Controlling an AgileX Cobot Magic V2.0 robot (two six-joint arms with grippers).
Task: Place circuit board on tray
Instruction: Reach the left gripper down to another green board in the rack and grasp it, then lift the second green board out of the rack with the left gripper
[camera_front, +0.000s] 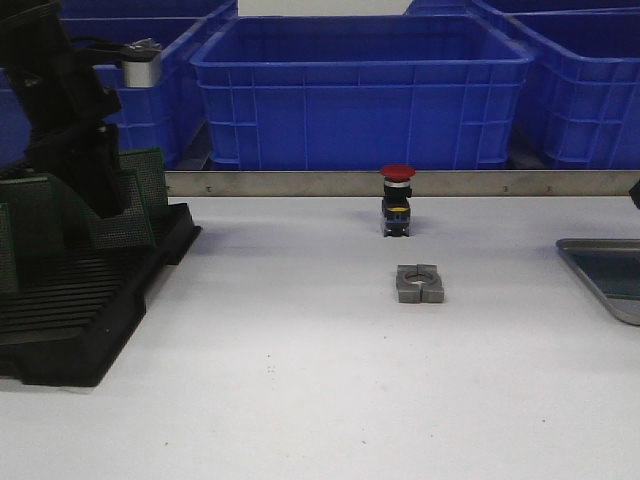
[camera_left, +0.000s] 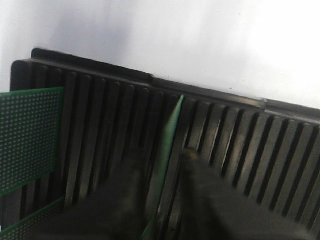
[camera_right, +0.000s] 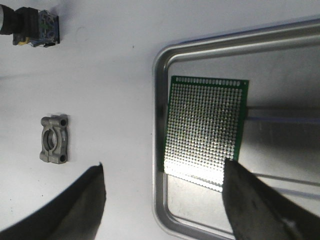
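Note:
A black slotted rack (camera_front: 85, 290) at the left holds several upright green circuit boards (camera_front: 125, 210). My left gripper (camera_left: 162, 172) is down in the rack. Its blurred fingers (camera_left: 192, 172) straddle one board seen edge-on (camera_left: 170, 130), and a narrow gap shows on one side. Another board (camera_left: 27, 137) stands a few slots away. The grey metal tray (camera_front: 600, 262) lies at the right edge. In the right wrist view a green board (camera_right: 207, 125) lies flat inside the tray (camera_right: 160, 75). My right gripper (camera_right: 162, 175) hangs open and empty over the tray's corner.
A red-capped push button (camera_front: 397, 200) and a grey metal clamp block (camera_front: 419, 283) sit mid-table; both also show in the right wrist view, the button (camera_right: 30, 22) and the block (camera_right: 54, 139). Big blue bins (camera_front: 360, 90) stand behind a metal rail (camera_front: 300, 183).

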